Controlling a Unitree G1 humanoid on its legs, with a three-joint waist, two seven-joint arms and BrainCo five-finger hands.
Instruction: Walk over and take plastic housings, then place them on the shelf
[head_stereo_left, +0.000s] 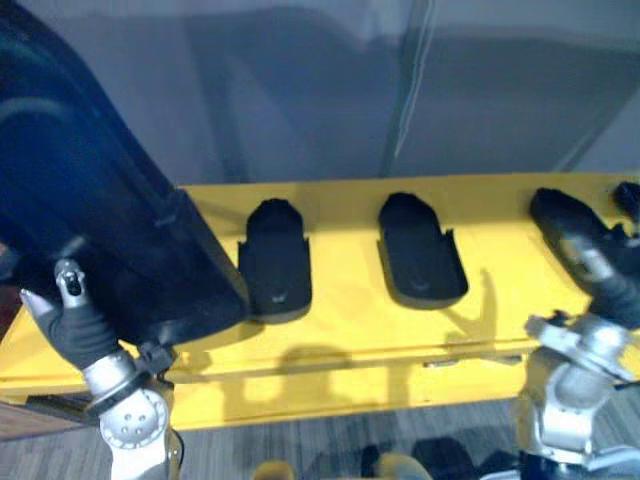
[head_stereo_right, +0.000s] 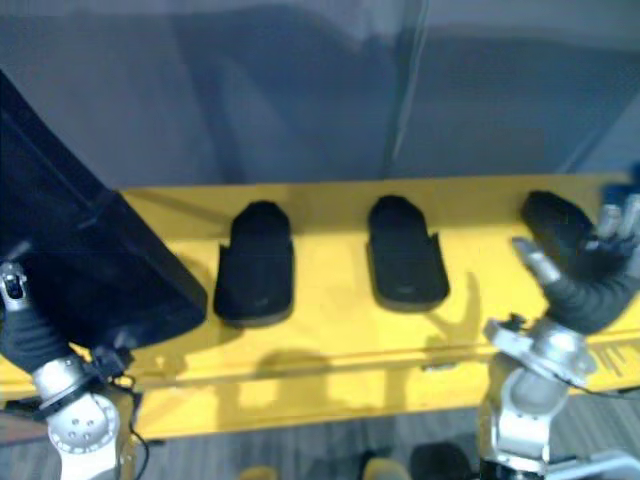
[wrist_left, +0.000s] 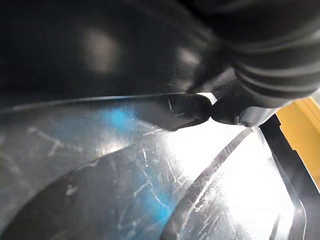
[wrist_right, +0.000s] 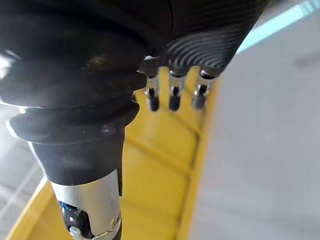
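**Black housing (head_stereo_left: 110, 230) at left hand (head_stereo_left: 72, 325); right hand (head_stereo_right: 592, 285) open by end housing (head_stereo_right: 553, 222)**

Held black housing: glossy, scuffed face in the left wrist view, about the same size as the others, only nearer the camera. It's tilted, lower corner in the air above the yellow shelf (head_stereo_left: 350, 330), upper part rising off toward the robot's left. Left hand sits at its near edge, thumb (head_stereo_left: 68, 280) against the face. Fingers are behind the part, and the grip is closed.

Three other housings lie flat on the shelf in a row, long axis pointing away from the robot:
- left-middle housing (head_stereo_left: 275, 262): matte black, rounded far end, wider near end with small side tabs. Just beside the held housing's lower corner.
- right-middle housing (head_stereo_left: 422, 252): same shape, shallow tray-like inside, well apart from its neighbour.
- end housing: at the shelf's right end, angled a bit.

Right hand is right beside the end housing, on its near side, partly overlapping it in the left eye view; can't tell if touching. Fingers (wrist_right: 172, 97) straight and spread, thumb out to the side, holding nothing. Right wrist view shows the fingertips above bare yellow shelf.

Grey wall (head_stereo_left: 300, 90) stands behind the shelf, grey floor (head_stereo_left: 330, 450) in front.
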